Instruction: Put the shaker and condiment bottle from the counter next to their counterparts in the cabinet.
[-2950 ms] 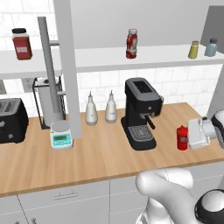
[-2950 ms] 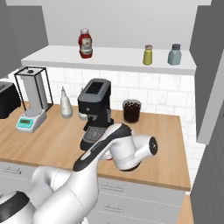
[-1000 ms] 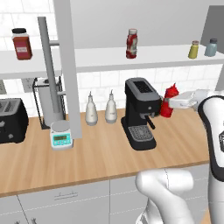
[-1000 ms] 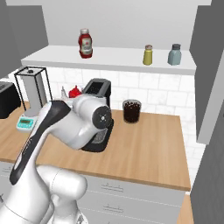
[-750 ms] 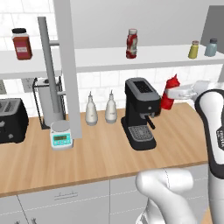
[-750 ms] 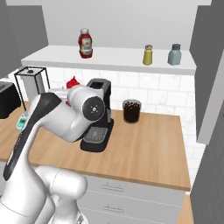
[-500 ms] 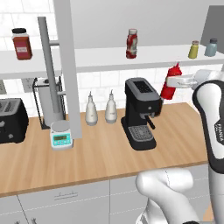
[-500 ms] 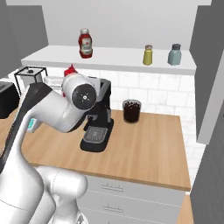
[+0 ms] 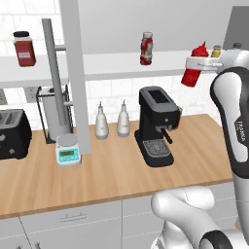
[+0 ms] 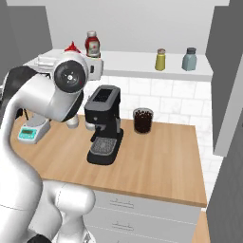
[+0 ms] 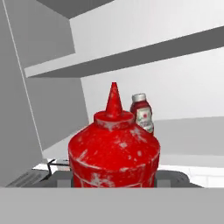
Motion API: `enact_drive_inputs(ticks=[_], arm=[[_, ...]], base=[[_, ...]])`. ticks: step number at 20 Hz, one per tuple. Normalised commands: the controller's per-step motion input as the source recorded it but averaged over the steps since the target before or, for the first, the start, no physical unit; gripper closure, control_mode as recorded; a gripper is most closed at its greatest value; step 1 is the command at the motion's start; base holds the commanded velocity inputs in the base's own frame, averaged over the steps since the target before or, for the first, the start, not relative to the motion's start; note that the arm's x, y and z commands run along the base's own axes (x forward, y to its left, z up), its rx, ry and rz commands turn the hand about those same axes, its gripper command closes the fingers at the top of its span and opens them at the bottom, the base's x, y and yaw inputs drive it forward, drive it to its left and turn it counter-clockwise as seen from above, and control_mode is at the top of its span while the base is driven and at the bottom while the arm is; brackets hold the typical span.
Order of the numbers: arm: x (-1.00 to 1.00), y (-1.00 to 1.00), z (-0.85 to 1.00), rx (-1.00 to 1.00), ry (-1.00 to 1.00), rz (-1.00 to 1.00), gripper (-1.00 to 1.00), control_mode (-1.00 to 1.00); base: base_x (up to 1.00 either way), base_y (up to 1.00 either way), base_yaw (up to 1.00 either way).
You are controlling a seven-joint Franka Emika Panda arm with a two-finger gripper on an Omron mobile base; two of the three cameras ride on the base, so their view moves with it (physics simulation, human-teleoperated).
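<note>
My gripper (image 9: 193, 62) is shut on the condiment bottle (image 9: 194, 68), an all-red squeeze bottle with a cone nozzle, held tilted in the air at shelf height in front of the cabinet shelf (image 9: 112, 68). In the hand view the condiment bottle (image 11: 114, 151) sits close up, with the labelled red sauce bottle (image 11: 142, 112) standing just behind it on the shelf. From the right base view only the nozzle tip (image 10: 72, 46) peeks over my arm, left of the sauce bottle (image 10: 92, 44). The yellow-green shaker (image 10: 161, 59) stands on the shelf beside the pale blue shaker (image 10: 190, 59).
On the counter (image 9: 116, 170) stand a black coffee machine (image 9: 156, 125), two white bottles (image 9: 100, 121), a small scale (image 9: 68, 154), a toaster (image 9: 12, 133) and a dark-filled glass (image 10: 142, 120). A dark-lidded jar (image 9: 24, 48) sits far left on the shelf. A grey cabinet panel (image 9: 73, 73) hangs down.
My arm has lifted the condiment bottle from beside the coffee machine up to shelf height. The grip has stayed the same.
</note>
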Motion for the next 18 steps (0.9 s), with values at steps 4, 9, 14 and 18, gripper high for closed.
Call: enact_drive_inputs(ticks=[4,9,14,18], arm=[[0.00,0.01,0.42,-0.11,-0.10,-0.09,1.00,-1.00],[0.28,0.00,0.03,-0.05,-0.01,-0.09,1.00,-1.00],[0.15,0.00,-0.05,0.01,-0.03,0.00,1.00,-1.00],[0.60,-0.17,0.00,0.12,0.00,0.00,1.00,-1.00]], base=[[0.00,0.00,0.00],[0.00,0.00,0.00],[0.00,0.00,0.00],[0.00,0.00,0.00]])
